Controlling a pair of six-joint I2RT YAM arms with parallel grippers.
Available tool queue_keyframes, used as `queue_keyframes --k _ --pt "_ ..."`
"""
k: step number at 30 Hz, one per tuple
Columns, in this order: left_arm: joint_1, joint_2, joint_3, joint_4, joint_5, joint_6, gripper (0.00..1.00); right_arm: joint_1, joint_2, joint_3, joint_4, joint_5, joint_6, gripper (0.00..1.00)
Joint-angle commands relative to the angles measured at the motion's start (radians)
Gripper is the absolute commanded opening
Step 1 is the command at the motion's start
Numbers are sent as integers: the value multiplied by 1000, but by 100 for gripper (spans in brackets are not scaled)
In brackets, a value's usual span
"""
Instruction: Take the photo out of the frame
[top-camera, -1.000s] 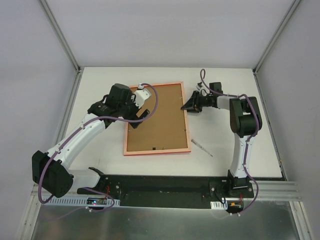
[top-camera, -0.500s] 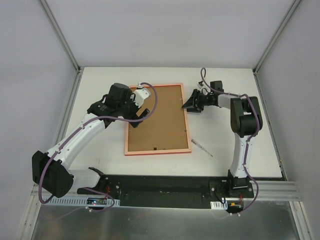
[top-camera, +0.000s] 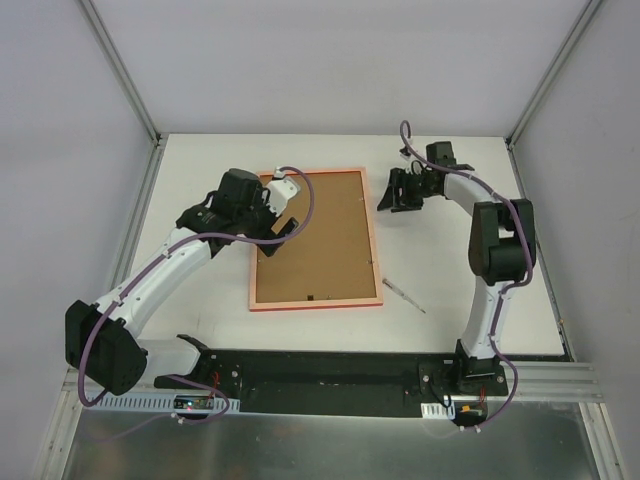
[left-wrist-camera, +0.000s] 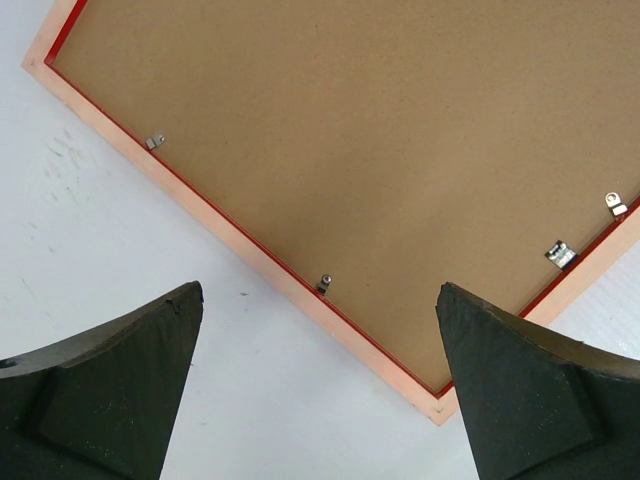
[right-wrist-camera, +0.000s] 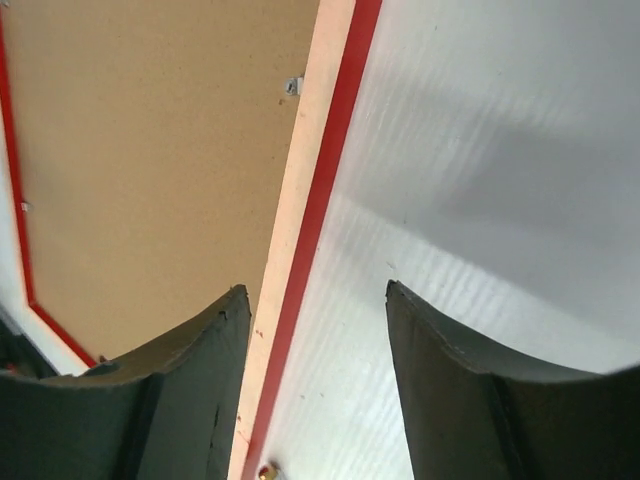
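The frame (top-camera: 315, 303) lies face down mid-table, its pale pink back rim around a brown backing board (top-camera: 320, 240). The photo is hidden beneath that board. My left gripper (top-camera: 282, 238) hovers open over the frame's left edge. In the left wrist view the rim (left-wrist-camera: 260, 262) and a corner run between the wide-apart fingers, with a metal clip (left-wrist-camera: 323, 283) on the board's edge. My right gripper (top-camera: 388, 192) stands open just off the frame's upper right edge. In the right wrist view the gripper (right-wrist-camera: 315, 288) hangs over the rim (right-wrist-camera: 300, 200) and its red edge, holding nothing.
A thin pen-like tool (top-camera: 405, 297) lies on the white table right of the frame's lower corner. More small metal clips (left-wrist-camera: 558, 253) sit along the board's edge. Grey walls with aluminium rails (top-camera: 140, 215) bound the table on the left, back and right.
The right gripper has drawn back from the frame's right edge toward the far right and its jaws have opened wider. The left arm and the frame have not moved.
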Motion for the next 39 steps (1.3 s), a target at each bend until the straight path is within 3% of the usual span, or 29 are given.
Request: queue_keyframes --k 1,6,13,20,30,39 --pt "11 -2 -27 29 -49 -17 99 33 -127 98 -263 150 -284 58" --pt "14 -22 -48 35 -68 -16 99 103 -236 56 -490 319 -608 58" --pt "39 -71 -75 35 -65 -26 99 197 -374 -143 -619 443 -760 58" --pt "111 -158 -124 29 -57 -42 99 286 -372 -289 -603 511 -734 55" --pt "197 -295 -186 -5 -42 -51 99 361 -339 -331 -583 493 -667 53" --pt "274 -353 -202 -31 -14 -55 99 413 -306 -411 -460 509 -586 51"
